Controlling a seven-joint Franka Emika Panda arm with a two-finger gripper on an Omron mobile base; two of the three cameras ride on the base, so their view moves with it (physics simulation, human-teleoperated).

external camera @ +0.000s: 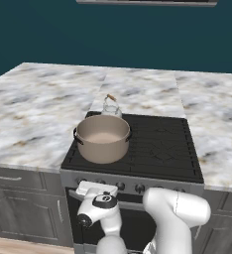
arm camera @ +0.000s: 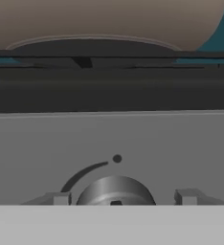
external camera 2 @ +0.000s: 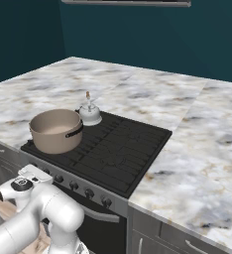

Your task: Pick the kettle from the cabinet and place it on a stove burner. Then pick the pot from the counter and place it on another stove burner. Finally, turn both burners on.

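The marble counter wraps round the grey stove, running off to both sides and behind it. The black cooktop with its grid grates sits flush in the counter, its front edge above a row of dark knobs.

The tan pot stands on the front left burner, close to the cooktop's front left corner, its cream inside open to view. From the left base view the kettle peeks up just behind the pot's far rim, half hidden; the right base view sets it apart more clearly, on the rear left burner, just beside the pot and near the cooktop's back left corner, wire handle upright.

The white arm reaches low in front of the stove, its hand at the knob panel below the pot. The hand view alone gives the close look: a round dark knob dead ahead on the grey panel, the pot's underside looming above the cooktop edge. The gripper has its two finger tips standing apart on either side of the knob, clear of it and holding nothing.
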